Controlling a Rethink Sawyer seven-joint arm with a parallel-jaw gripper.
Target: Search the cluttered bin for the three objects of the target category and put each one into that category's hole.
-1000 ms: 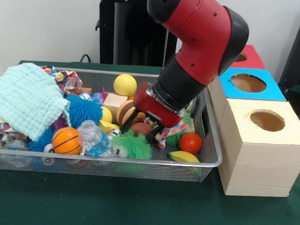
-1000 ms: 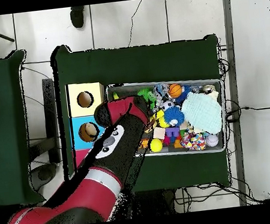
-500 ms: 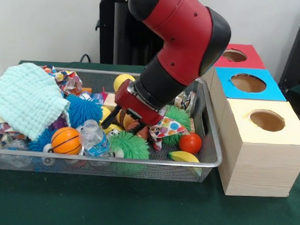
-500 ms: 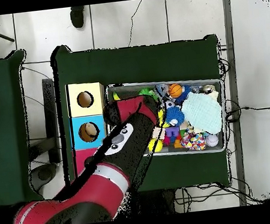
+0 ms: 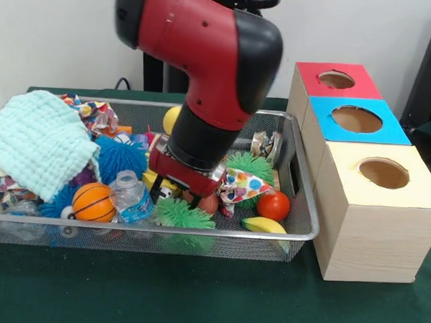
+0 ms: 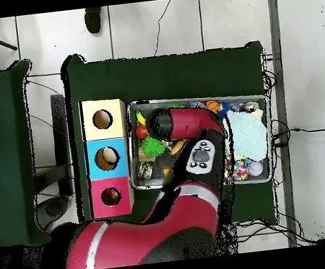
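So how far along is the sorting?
Done: nothing confirmed. The holes in the red box and yellow box show no contents; the blue box's shows a pale object inside. In hand: the gripper is down among the toys mid-bin, by the green fuzzy ball; any grasp is hidden. Left: the bin is full of clutter.

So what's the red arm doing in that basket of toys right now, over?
Hand low in the wire bin, fingers partly hidden. No toy visibly held. Green fuzzy ball and water bottle crowd it. Three box holes nothing entering.
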